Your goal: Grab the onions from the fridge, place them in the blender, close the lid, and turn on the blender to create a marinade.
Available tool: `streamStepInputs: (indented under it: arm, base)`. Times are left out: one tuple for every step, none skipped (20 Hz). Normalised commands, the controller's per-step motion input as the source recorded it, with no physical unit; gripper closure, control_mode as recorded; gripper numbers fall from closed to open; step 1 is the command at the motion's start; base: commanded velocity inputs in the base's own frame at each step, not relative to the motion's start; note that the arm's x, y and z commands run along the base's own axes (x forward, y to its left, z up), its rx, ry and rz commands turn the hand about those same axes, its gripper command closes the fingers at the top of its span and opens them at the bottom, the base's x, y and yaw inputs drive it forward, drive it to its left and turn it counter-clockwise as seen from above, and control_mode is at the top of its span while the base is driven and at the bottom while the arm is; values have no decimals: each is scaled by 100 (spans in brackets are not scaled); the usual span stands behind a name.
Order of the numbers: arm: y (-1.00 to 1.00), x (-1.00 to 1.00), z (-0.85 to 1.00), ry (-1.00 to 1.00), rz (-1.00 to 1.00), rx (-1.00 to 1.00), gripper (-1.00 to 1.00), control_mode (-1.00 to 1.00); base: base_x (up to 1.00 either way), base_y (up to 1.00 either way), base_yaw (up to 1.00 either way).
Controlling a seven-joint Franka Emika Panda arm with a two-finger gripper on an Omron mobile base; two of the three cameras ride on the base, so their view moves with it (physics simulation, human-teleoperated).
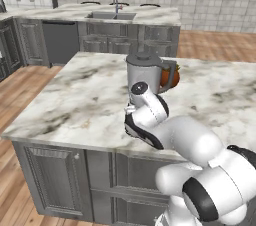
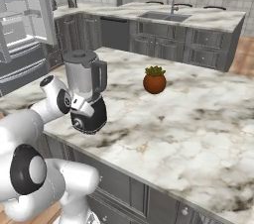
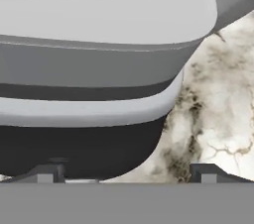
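Observation:
The blender (image 2: 85, 77) stands on the marble island near its front edge. The dark lid (image 2: 79, 56) sits on the translucent jug (image 1: 145, 74). My gripper (image 3: 126, 176) is low against the blender's black base (image 3: 74, 148), and its two fingertips (image 3: 47, 173) stand wide apart, open, with nothing between them. From the right base view my hand (image 2: 81, 103) presses close to the base (image 2: 94, 117). The arm covers the base in the left base view. The fridge (image 2: 20, 64) stands at far left with its door (image 2: 27, 10) open. The onions are out of sight.
A small potted plant in a round brown pot (image 2: 155, 81) sits mid-island behind the blender. The marble island top (image 2: 188, 119) stretches wide to the right. A back counter with sink and tap (image 2: 171, 12) runs along the tiled wall.

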Motion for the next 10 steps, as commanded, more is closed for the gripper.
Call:
streamStepInputs:
  arm:
    - [0, 26, -13, 0, -2, 0, -100, -100]
    - [0, 27, -13, 0, -2, 0, -100, -100]
    - [0, 30, -11, 0, -3, 0, -100, -100]
    - [0, 31, -11, 0, -3, 0, -100, -100]
    - [0, 31, -11, 0, -4, 0, -100, -100]
    - [0, 30, -11, 0, -4, 0, -100, -100]
    - [0, 29, -14, 0, -4, 0, -100, -100]
    - [0, 27, -15, 0, -4, 0, -100, -100]
    - [0, 27, -15, 0, -4, 0, -100, -100]
    - [0, 28, -16, 0, -4, 0, -100, -100]
  base:
    - [0, 0, 0]
    - [0, 0, 0]
    - [0, 0, 0]
    - [0, 0, 0]
    - [0, 0, 0]
    - [0, 0, 0]
    - [0, 0, 0]
    - [0, 0, 0]
    - [0, 0, 0]
    - [0, 0, 0]
